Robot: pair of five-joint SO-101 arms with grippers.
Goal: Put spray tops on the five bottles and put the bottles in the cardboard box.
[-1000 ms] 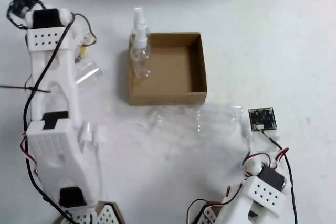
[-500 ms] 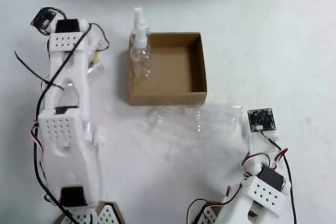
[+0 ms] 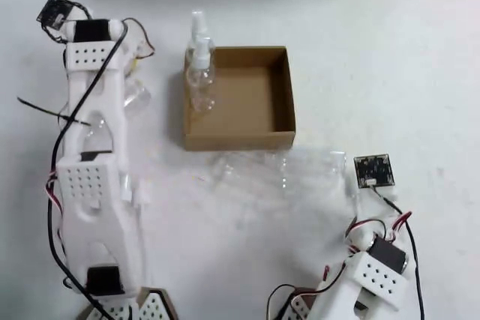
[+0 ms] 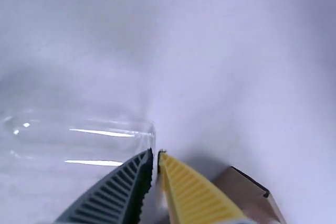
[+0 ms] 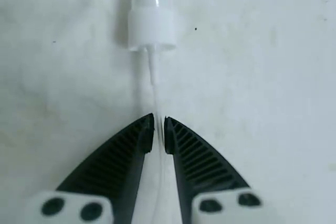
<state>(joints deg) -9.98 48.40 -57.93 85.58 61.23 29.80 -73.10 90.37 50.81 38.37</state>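
My left gripper (image 4: 156, 156) is shut, its grey and yellow tips together beside the end of a clear bottle (image 4: 79, 140) lying on the table; nothing shows between them. From above, that gripper (image 3: 132, 71) sits at the far left, left of the cardboard box (image 3: 281, 88), with the bottle (image 3: 137, 97) beside it. Two bottles with spray tops (image 3: 199, 73) stand at the box's left wall. My right gripper (image 5: 158, 124) is shut on the thin tube of a white spray top (image 5: 152, 24) lying on the table. Several clear bottles (image 3: 262, 166) lie in front of the box.
Loose spray tops (image 3: 126, 189) lie beside the left arm's lower link. The right arm's base (image 3: 375, 275) is at the near right edge. A box corner (image 4: 252, 192) shows near my left gripper. Open table lies right of the box.
The left arm swung its wrist toward the box, and the bottle beside it shifted slightly to the right. The right arm stayed still.
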